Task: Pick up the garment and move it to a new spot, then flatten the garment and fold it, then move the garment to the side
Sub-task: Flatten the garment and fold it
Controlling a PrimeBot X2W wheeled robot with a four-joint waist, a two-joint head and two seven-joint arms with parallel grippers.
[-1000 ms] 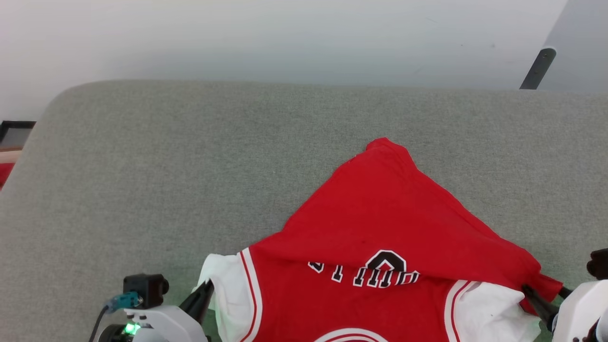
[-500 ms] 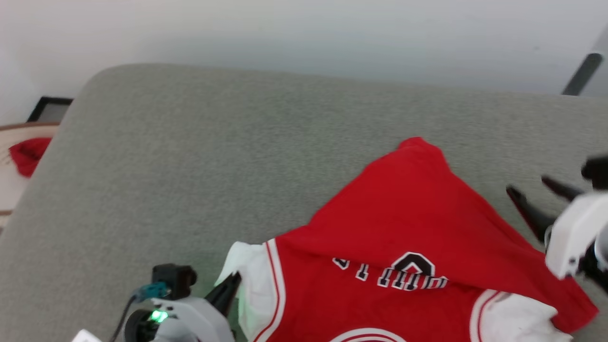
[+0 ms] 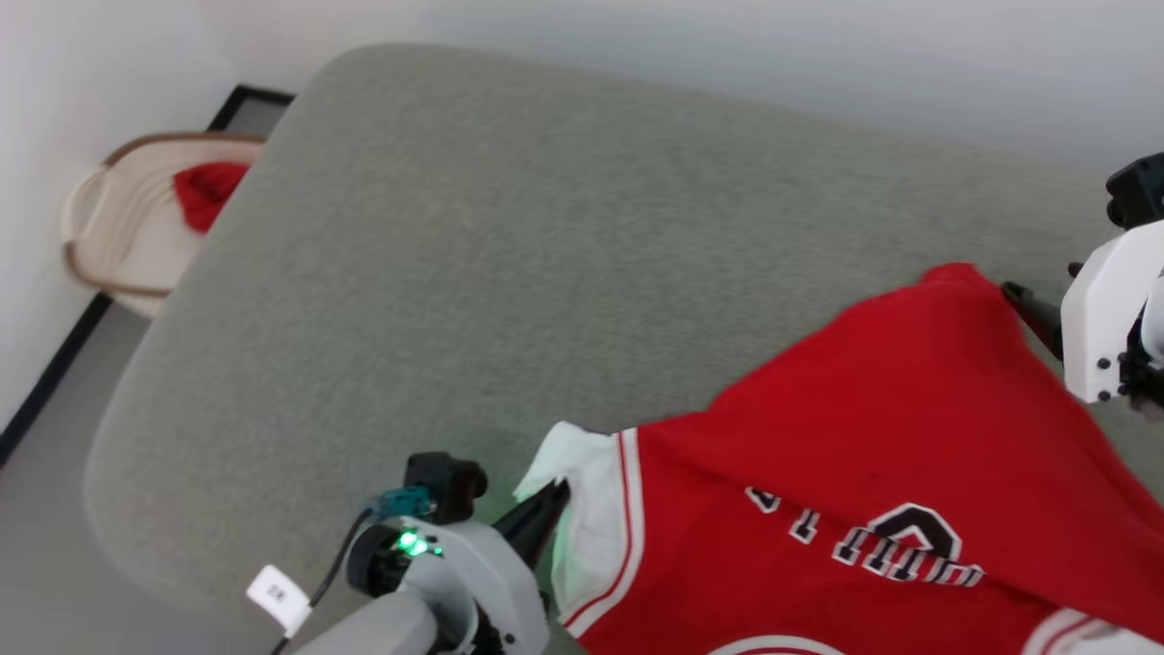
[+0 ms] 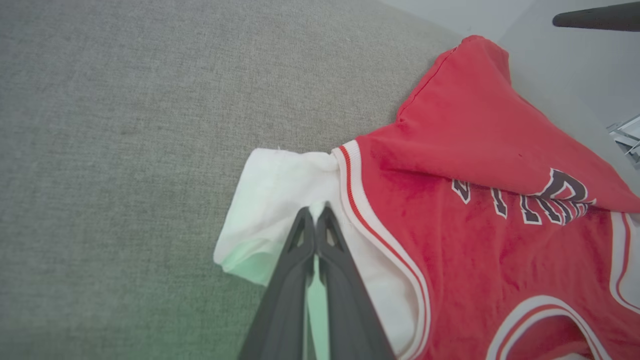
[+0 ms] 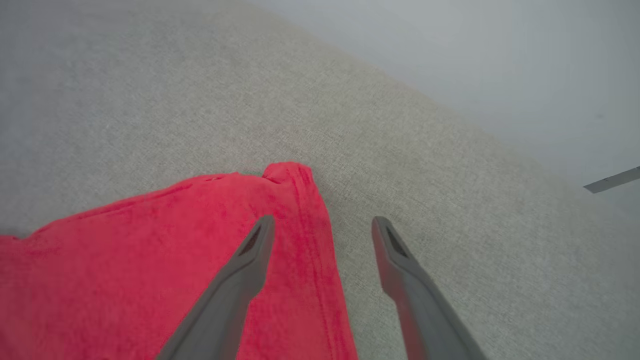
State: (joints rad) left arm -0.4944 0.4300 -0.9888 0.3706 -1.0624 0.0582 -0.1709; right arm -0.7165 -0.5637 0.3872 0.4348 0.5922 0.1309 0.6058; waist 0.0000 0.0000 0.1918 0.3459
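The left gripper pinches the shirt by its white sleeve; the right gripper, spread wide, straddles its red hem edge.

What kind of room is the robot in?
Probably a living room or bedroom: a wide grey fabric cushion like a sofa or bed, a cream basket beside it, and a red white-sleeved jersey.

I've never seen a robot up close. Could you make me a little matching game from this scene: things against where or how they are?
1 left tool
2 right tool
3 basket
4 shirt

A open, at the red corner
B beside the cushion, by the wall
C shut on the white sleeve
D lying on the grey cushion

Pairs: 1-C, 2-A, 3-B, 4-D.
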